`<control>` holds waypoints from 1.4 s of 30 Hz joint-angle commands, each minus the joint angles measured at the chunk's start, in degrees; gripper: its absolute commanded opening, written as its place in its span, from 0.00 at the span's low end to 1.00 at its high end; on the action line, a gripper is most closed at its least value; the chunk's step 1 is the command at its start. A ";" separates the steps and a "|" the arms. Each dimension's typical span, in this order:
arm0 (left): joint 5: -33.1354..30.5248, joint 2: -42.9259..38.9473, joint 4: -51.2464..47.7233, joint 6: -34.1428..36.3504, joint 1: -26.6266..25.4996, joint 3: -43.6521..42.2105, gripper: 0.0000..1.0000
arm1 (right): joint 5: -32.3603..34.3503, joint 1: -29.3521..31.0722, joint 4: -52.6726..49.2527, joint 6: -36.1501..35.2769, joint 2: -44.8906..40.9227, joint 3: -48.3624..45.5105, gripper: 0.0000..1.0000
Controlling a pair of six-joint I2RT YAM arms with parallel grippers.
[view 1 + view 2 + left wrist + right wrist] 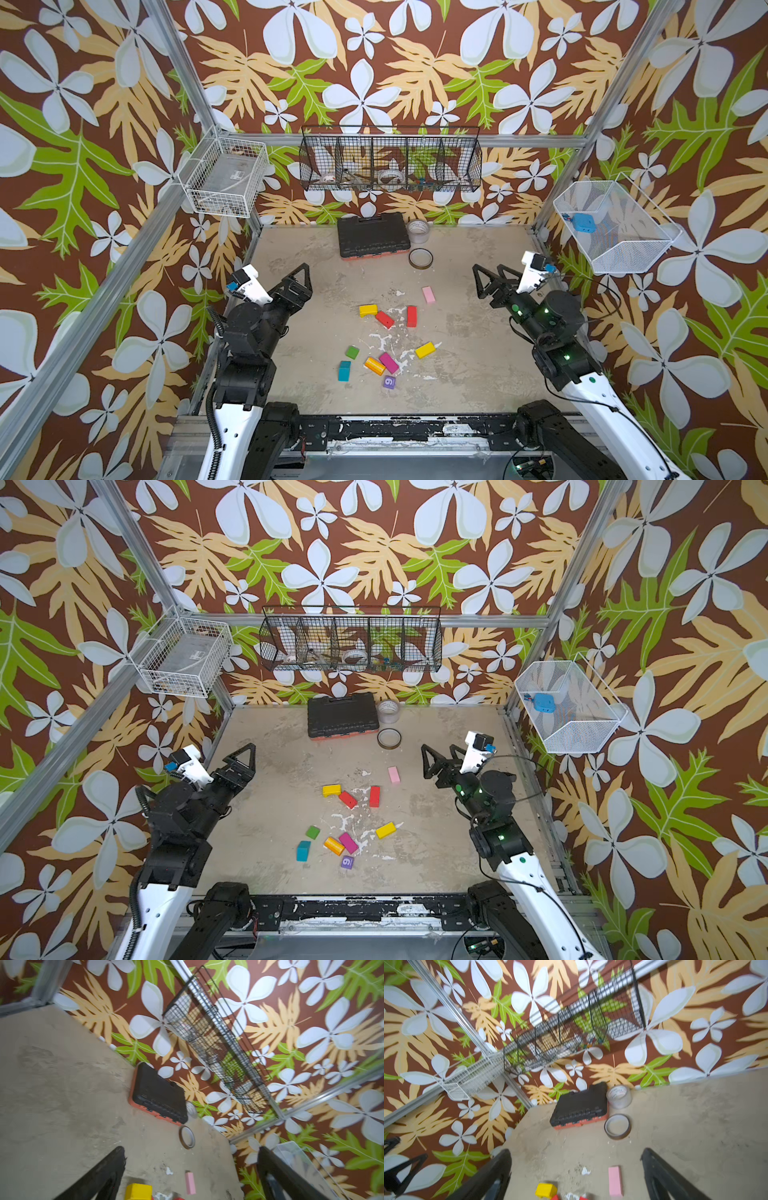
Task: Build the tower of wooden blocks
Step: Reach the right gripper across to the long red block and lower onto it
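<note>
**Wood blocks** point(385, 319) lie scattered singly at the centre of the desk point(478, 340) in both top views; none is stacked. An upper cluster holds a yellow block point(368, 310), two red ones and, farthest up, a pink block point(428, 294). A lower cluster holds green, teal, orange, magenta and yellow blocks and a purple cube point(389, 382). The left fingers point(108, 1172) and right fingers point(656, 1172) stand spread wide and empty, well apart from every block, at the left and right edges of the desk. Both arms are folded back, with the fingers raised above the desk and aimed toward the black case point(372, 235) at upper centre.
</note>
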 commanded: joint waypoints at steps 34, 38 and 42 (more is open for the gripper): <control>4.91 9.42 34.01 -4.55 -5.45 -30.22 0.93 | 32.13 33.04 -14.07 4.26 45.30 14.62 0.75; 5.05 9.89 33.72 -4.38 -5.45 -29.89 0.92 | 31.80 32.97 -13.20 4.26 48.04 15.14 0.73; 4.93 9.84 33.44 -4.36 -5.38 -29.74 0.92 | 31.16 32.69 -13.71 4.15 51.33 16.56 0.69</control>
